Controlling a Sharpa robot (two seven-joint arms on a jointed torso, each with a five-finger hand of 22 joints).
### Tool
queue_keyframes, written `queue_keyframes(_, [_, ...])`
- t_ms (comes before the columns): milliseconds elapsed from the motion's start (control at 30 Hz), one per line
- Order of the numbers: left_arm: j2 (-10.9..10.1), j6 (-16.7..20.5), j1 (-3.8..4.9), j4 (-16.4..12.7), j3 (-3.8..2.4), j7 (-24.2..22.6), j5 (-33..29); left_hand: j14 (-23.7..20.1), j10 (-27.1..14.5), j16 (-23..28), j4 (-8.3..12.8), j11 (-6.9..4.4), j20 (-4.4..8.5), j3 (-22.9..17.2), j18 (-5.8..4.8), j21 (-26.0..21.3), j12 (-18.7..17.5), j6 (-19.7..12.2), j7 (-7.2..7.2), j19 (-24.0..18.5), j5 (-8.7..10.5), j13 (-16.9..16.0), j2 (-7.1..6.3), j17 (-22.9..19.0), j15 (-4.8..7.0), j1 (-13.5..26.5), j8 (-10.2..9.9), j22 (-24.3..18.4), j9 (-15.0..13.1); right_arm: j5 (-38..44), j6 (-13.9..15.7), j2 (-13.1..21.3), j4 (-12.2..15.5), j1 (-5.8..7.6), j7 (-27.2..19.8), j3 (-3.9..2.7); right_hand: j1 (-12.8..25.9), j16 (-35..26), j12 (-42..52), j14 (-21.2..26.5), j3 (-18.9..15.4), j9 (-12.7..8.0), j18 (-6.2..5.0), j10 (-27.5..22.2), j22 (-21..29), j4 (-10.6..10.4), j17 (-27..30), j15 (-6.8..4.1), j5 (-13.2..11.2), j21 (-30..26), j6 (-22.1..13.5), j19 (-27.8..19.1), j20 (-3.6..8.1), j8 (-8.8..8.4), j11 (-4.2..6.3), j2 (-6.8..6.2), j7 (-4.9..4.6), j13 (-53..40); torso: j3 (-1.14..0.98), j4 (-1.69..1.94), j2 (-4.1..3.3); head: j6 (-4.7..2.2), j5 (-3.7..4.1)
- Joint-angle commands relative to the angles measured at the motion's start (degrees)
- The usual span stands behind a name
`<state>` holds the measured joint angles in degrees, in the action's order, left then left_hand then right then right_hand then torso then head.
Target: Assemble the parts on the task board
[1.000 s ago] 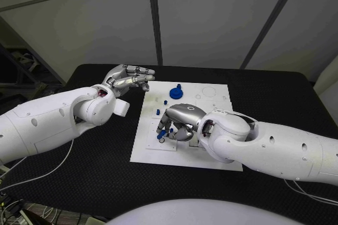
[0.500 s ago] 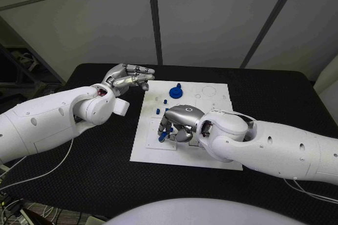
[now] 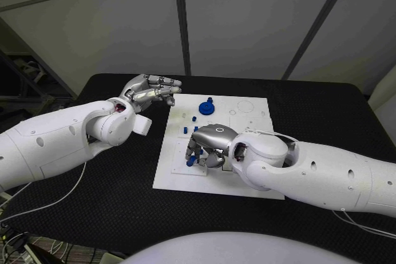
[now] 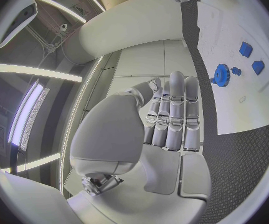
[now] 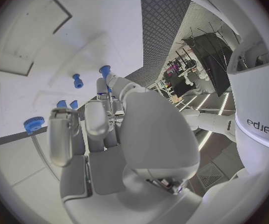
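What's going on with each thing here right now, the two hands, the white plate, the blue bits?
Left hand: raised beside the board, fingers curled, holding nothing.
Right hand: down over the board, fingertips at a small blue part.
Task board: flat on the black table.
Blue gear: lying on the board, untouched.

Two bulky arms in smooth glossy white shells, dotted with small dark recessed screw holes. Left hand (image 3: 151,91) and right hand (image 3: 208,144): silver metal, segmented fingers, rounded metallic back plates. Red-tinted opening at the left wrist joint. Thin white cables trail from under both arms. Right wrist view shows dark lettering on a white shell.
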<state>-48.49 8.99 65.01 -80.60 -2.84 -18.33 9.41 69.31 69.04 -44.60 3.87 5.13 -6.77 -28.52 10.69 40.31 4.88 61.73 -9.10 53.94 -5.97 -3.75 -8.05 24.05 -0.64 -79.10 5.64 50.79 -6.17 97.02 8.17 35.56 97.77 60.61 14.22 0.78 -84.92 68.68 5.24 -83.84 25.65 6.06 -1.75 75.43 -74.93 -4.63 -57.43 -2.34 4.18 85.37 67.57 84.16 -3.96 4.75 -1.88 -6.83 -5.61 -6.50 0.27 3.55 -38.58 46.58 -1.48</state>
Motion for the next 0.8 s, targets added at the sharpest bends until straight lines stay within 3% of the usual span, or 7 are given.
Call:
queue_keyframes(33, [0.0, -0.6, 0.07, -0.1, -0.05, -0.2, -0.2, 0.4, 0.3, 0.3, 0.0, 0.15, -0.01, 0.3, -0.23, -0.3, 0.2, 0.4, 0.02, 0.3, 0.01, -0.1, 0.67, -0.1, -0.02, 0.2, 0.1, -0.1, -0.1, 1.7, -1.6, -0.2, 0.1, 0.04, 0.9, 0.31, 0.5, -0.1, -0.3, -0.9, -0.3, 0.0, 0.59, -0.1, -12.0, 0.2, 0.0, -0.22, 0.2, -0.2, 0.1, 3.8, 0.36, 0.32, -0.22, -0.1, -0.42, -0.1, 0.01, -0.04, 0.04, 0.06, 0.05])
queue_keyframes(300, [0.0, -0.6, 0.07, -0.1, -0.05, -0.1, -0.2, 0.4, 0.3, 0.3, 0.0, 0.15, -0.01, 0.3, -0.23, -0.3, 0.2, 0.4, 0.02, 0.3, 0.01, -0.1, 0.67, -0.1, -0.02, 0.2, 0.1, -0.1, -0.1, 2.6, -1.6, -1.0, 0.0, 0.04, 1.2, 0.69, 1.4, -0.4, -1.1, -0.7, -0.5, 0.0, 0.45, -0.8, -11.6, 0.2, 0.7, -0.07, 0.0, -0.8, -0.7, 3.5, 0.28, -0.36, -0.46, -0.46, -0.6, 0.0, 0.02, 0.03, 0.04, 0.05, 0.1])
queue_keyframes(367, [0.0, -0.6, 0.07, -0.1, -0.05, -0.1, -0.2, 0.4, 0.3, 0.3, 0.0, 0.15, -0.01, 0.3, -0.23, -0.3, 0.2, 0.4, 0.02, 0.3, 0.01, -0.1, 0.67, -0.1, -0.02, 0.2, 0.1, -0.1, -0.1, 2.7, -0.8, -1.2, -0.1, 0.04, 1.1, 0.75, 2.5, -0.5, -1.8, -0.6, -0.6, -0.4, 0.37, -2.9, -11.4, -0.1, 0.9, 0.49, -0.3, -1.2, -2.5, 3.3, -0.01, -1.21, -1.15, -1.11, -1.2, 0.4, 0.02, 0.02, 0.07, 0.0, 0.13])
queue_keyframes(467, [0.0, -0.6, 0.07, -0.1, -0.05, -0.1, -0.2, 0.4, 0.3, 0.3, 0.0, 0.15, -0.01, 0.3, -0.23, -0.3, 0.2, 0.4, 0.02, 0.3, 0.01, -0.1, 0.67, -0.1, -0.02, 0.2, 0.1, -0.1, -0.1, 2.8, 1.1, -1.3, -0.2, 0.04, 1.0, 0.8, 4.4, -1.0, -1.9, -0.4, -1.2, -1.5, 0.04, -7.0, -10.5, -0.9, 1.7, 1.53, -1.1, -2.7, -6.8, 2.6, -0.78, -1.41, -2.33, -3.17, -2.07, 1.2, 0.01, -0.01, 0.06, -0.08, 0.13])
queue_keyframes(533, [0.0, -0.6, 0.07, -0.1, -0.05, -0.1, -0.2, 0.4, 0.3, 0.3, 0.0, 0.15, -0.01, 0.3, -0.23, -0.3, 0.2, 0.4, 0.02, 0.3, 0.01, -0.1, 0.67, -0.1, -0.02, 0.2, 0.1, -0.1, -0.1, 2.8, 2.3, -1.3, -0.2, 0.04, 1.0, 0.82, 5.3, -1.6, -2.0, -0.1, -2.0, -2.0, -0.28, -8.7, -9.6, -1.2, 2.7, 1.68, -1.3, -4.1, -9.0, 2.0, -1.03, -1.56, -2.7, -4.35, -1.76, 1.5, 0.0, -0.02, 0.06, -0.11, 0.14])
queue_keyframes(667, [0.0, -0.6, 0.07, -0.1, -0.05, -0.1, -0.2, 0.4, 0.3, 0.3, 0.0, 0.15, -0.01, 0.3, -0.23, -0.3, 0.2, 0.4, 0.02, 0.3, 0.01, -0.1, 0.67, -0.1, -0.02, 0.2, 0.1, -0.1, -0.1, 2.8, 4.8, -1.2, -0.1, 0.04, 1.0, 0.85, 5.6, -2.0, -1.7, 0.2, -3.1, -2.5, -0.52, -10.5, -9.0, -1.5, 3.3, 1.96, -1.4, -5.2, -12.9, 1.6, -1.46, -1.37, -2.95, -4.78, -0.66, 1.6, -0.01, -0.02, 0.04, -0.22, 0.16])
queue_keyframes(800, [0.0, -0.7, 0.07, -0.1, -0.05, -0.1, -0.2, 0.4, 0.3, 0.3, 0.0, 0.15, -0.01, 0.3, -0.23, -0.3, 0.2, 0.4, 0.02, 0.3, 0.01, -0.1, 0.67, -0.1, -0.02, 0.2, 0.1, -0.1, -0.1, 2.8, 7.2, -0.8, 0.3, 0.03, 0.8, 0.86, 5.5, -2.1, -1.6, 0.2, -3.8, -2.4, -0.58, -10.8, -8.9, -1.6, 3.4, 2.01, -1.4, -5.4, -14.4, 1.5, -1.61, -1.32, -2.98, -4.81, -0.18, 1.5, -0.02, 0.03, 0.02, -0.3, 0.2])
